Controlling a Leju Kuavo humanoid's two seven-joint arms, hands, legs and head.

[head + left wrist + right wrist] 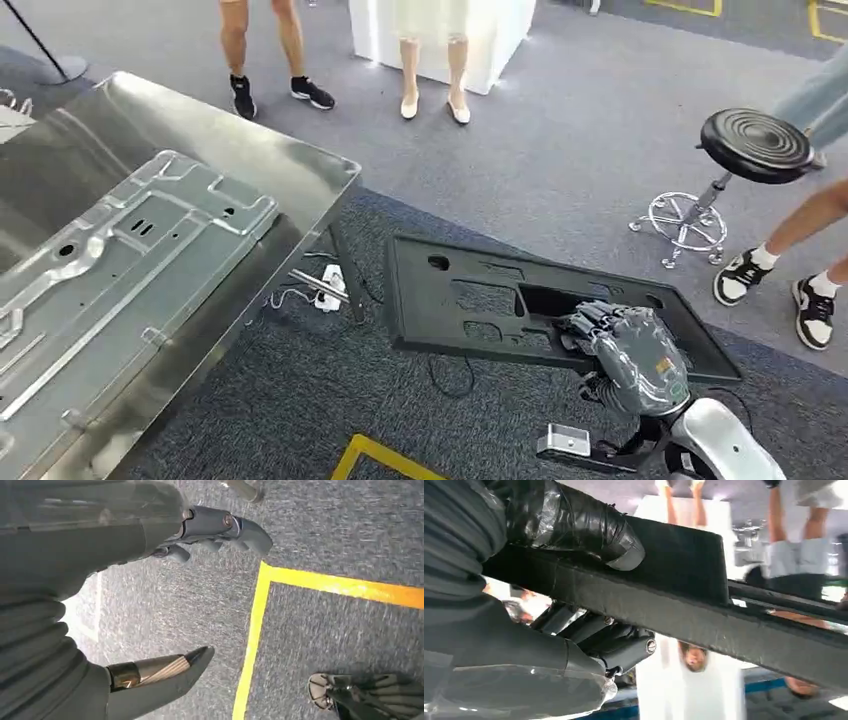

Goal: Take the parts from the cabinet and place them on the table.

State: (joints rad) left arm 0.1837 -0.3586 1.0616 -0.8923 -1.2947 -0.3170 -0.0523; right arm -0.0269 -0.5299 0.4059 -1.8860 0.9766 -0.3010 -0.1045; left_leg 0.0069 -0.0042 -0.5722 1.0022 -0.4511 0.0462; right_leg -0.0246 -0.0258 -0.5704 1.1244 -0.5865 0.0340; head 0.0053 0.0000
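The fingers (589, 535) of the right hand (628, 355) are clamped on the black part (480, 295): in the right wrist view a taped thumb presses one face of its thick edge while the darker fingers curl under the other. In the head view that hand grips the part near a rectangular cut-out on its near long edge, and the flat black panel is carried roughly level above the grey carpet (560, 150), off to the right of the bench (300, 165) and not touching it. The left hand (100, 540) hangs over the carpet beside a yellow floor line (252, 630), fingers apart and holding nothing.

By my reading the step in hand is the carry: the part is out of the cabinet and not yet set down. The next move calls for swinging the panel leftward over the steel bench and lowering it flat; a large stamped metal panel (120, 270) already takes up much of the top, so the free room looks tight.

No brand, label or writing can be read; a small coloured patch on the back of the right hand is too small to make out.
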